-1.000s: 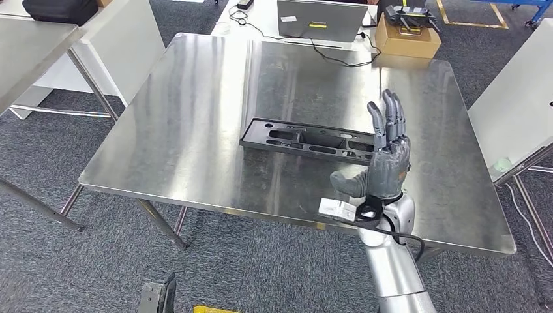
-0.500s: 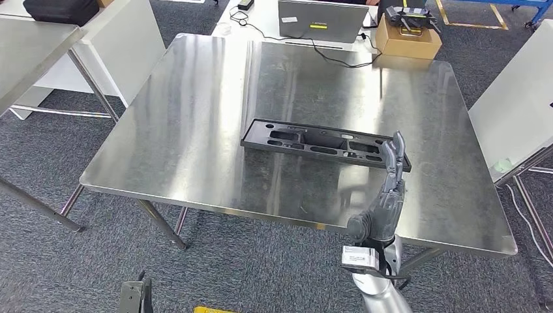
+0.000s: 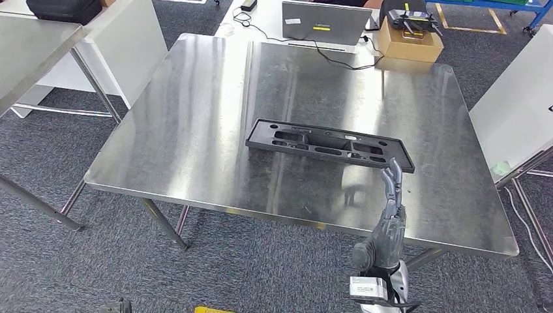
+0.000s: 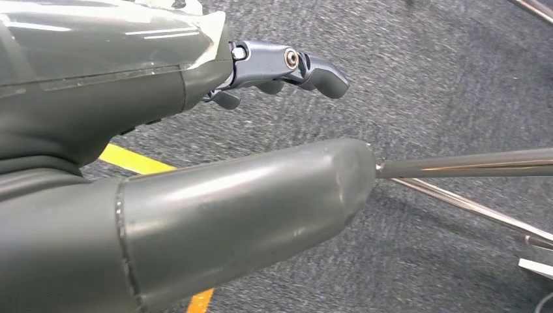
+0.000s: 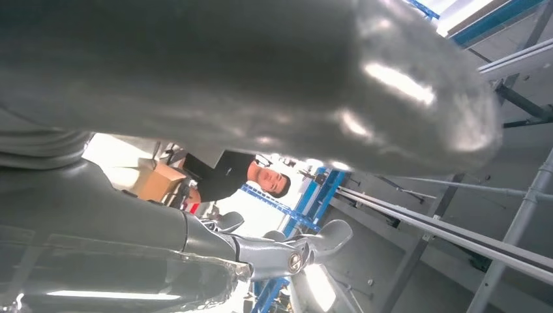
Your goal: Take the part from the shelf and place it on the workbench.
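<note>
Workshop: steel workbench (image 3: 195, 130), floor tape (image 4: 134, 160)

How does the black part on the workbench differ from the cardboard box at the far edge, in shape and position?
The black part is long, flat and full of cut-outs; the cardboard box is a squat, closed tan block. The part lies near the middle of the steel workbench; the box sits beyond its far right corner and carries a dark device on top. Neither is touched by the right hand.

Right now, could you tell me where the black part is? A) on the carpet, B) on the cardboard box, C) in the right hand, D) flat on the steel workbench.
D: the black part lies flat on the steel workbench, and the right hand is apart from it, fingers extended, holding nothing.
</note>
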`<state>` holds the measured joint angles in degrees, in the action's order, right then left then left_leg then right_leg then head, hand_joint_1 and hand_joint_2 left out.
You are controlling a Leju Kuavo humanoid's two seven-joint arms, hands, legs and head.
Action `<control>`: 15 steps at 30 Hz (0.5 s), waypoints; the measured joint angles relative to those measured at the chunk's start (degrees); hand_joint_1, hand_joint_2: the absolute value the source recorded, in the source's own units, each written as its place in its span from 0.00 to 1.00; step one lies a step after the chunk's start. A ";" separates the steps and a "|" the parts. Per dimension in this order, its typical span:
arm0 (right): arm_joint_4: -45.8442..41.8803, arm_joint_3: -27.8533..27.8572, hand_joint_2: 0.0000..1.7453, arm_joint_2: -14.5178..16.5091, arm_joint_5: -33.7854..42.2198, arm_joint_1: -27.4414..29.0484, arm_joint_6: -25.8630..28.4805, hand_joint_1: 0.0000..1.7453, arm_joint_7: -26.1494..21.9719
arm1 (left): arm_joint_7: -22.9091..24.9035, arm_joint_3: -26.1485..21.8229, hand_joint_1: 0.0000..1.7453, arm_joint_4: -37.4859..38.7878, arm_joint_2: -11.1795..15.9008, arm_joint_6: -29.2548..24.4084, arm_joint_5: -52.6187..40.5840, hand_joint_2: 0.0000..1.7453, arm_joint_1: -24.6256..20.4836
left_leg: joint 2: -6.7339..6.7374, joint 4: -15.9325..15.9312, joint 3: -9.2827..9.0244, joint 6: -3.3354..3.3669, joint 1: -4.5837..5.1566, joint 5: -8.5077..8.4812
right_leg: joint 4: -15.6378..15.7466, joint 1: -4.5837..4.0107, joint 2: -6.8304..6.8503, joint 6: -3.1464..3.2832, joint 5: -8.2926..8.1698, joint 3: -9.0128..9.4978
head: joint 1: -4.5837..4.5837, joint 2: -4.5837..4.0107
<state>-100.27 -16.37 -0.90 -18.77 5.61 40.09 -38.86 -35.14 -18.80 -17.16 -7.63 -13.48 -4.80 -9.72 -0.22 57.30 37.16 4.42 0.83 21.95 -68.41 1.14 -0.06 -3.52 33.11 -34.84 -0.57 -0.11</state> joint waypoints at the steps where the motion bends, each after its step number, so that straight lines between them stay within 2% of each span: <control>1: -0.03 0.00 0.00 -0.02 0.02 0.03 0.00 0.00 0.00 | -0.01 -0.02 0.00 0.00 0.00 0.02 -0.01 0.00 0.03 | 0.00 0.00 0.03 -0.04 0.00 -0.03 | 0.77 0.01 0.01 -0.07 -0.23 0.48 | 0.00 0.00; 3: -0.06 0.00 0.00 -0.03 0.04 0.04 0.00 0.00 0.00 | -0.01 -0.03 0.00 0.00 0.00 0.03 -0.02 0.00 0.04 | 0.00 0.00 0.04 -0.05 0.00 -0.05 | 1.11 0.02 0.01 -0.10 -0.32 0.69 | 0.00 0.00; 5: -0.48 0.01 0.00 -0.14 0.22 0.22 -0.01 0.00 0.00 | -0.02 -0.21 0.00 -0.14 0.01 -0.07 -0.24 0.00 0.09 | -0.05 0.10 0.21 -0.40 0.02 -0.31 | 5.86 -0.05 0.01 -0.10 -1.56 3.74 | 0.02 0.00; 6: -0.88 0.03 0.00 -0.25 0.34 0.43 -0.02 0.00 0.00 | -0.02 -0.32 0.00 -0.50 0.03 -0.23 -0.67 0.00 0.14 | -0.07 0.24 0.43 -1.00 -0.03 -0.67 | 8.53 -0.01 -0.02 0.48 -2.48 5.06 | 0.06 0.00; 7: -1.33 0.07 0.00 -0.31 0.44 0.67 -0.02 0.00 0.00 | -0.02 -0.43 0.00 -0.97 0.08 -0.41 -1.25 0.00 0.24 | -0.08 1.73 1.14 -1.86 -0.24 0.81 | 11.03 0.08 0.01 1.39 -3.70 6.05 | 0.19 0.00; 9: -1.90 0.20 0.00 -0.20 0.46 1.03 -0.02 0.00 0.00 | -0.01 -0.49 0.00 -1.89 0.17 -0.66 -2.24 0.00 0.39 | -0.05 7.74 3.15 -3.56 -0.90 6.26 | 11.75 0.32 0.09 3.16 -5.38 4.93 | 0.43 0.00; 10: -1.98 0.34 0.00 0.00 0.42 1.13 -0.03 0.00 0.00 | 0.01 -0.50 0.00 -2.13 0.20 -0.68 -2.45 0.00 0.47 | -0.03 11.85 4.19 -4.09 -1.26 9.67 | 11.69 0.37 0.18 3.43 -6.06 4.30 | 0.52 0.00; 11: -2.00 0.50 0.00 0.18 0.34 1.25 -0.08 0.00 0.00 | 0.02 -0.51 0.00 -2.27 0.21 -0.69 -2.55 0.00 0.51 | -0.01 14.66 4.50 -4.43 -1.53 11.11 | 11.62 0.37 0.21 3.29 -6.49 3.75 | 0.52 0.00; 12: -2.01 0.68 0.00 0.36 0.24 1.42 -0.21 0.00 0.00 | 0.03 -0.52 0.00 -2.42 0.22 -0.69 -2.67 0.00 0.57 | 0.01 15.85 3.98 -4.70 -1.80 11.34 | 11.54 0.42 0.23 3.10 -6.86 3.21 | 0.54 0.00; 13: -2.02 0.87 0.00 0.51 0.09 1.62 -0.40 0.00 0.00 | 0.03 -0.54 0.00 -2.59 0.22 -0.69 -2.79 0.00 0.63 | 0.03 14.97 2.41 -4.91 -2.06 10.62 | 11.46 0.51 0.24 2.86 -7.19 2.74 | 0.54 0.00; 15: -2.06 1.21 0.00 0.83 -0.18 2.02 -0.99 0.00 0.00 | 0.04 -0.62 0.00 -3.03 0.21 -0.66 -2.98 0.00 0.67 | 0.04 7.70 -3.33 -5.25 -2.57 8.63 | 11.16 0.72 0.25 2.29 -7.67 2.02 | 0.55 0.00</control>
<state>-102.33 -15.16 -0.07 -18.95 7.63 39.09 -38.86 -35.10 -19.41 -20.19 -7.41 -14.14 -7.78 -9.06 -0.17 65.00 33.83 -0.84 -1.74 30.58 -57.25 1.86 0.19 -1.23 25.44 -32.82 -0.02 -0.11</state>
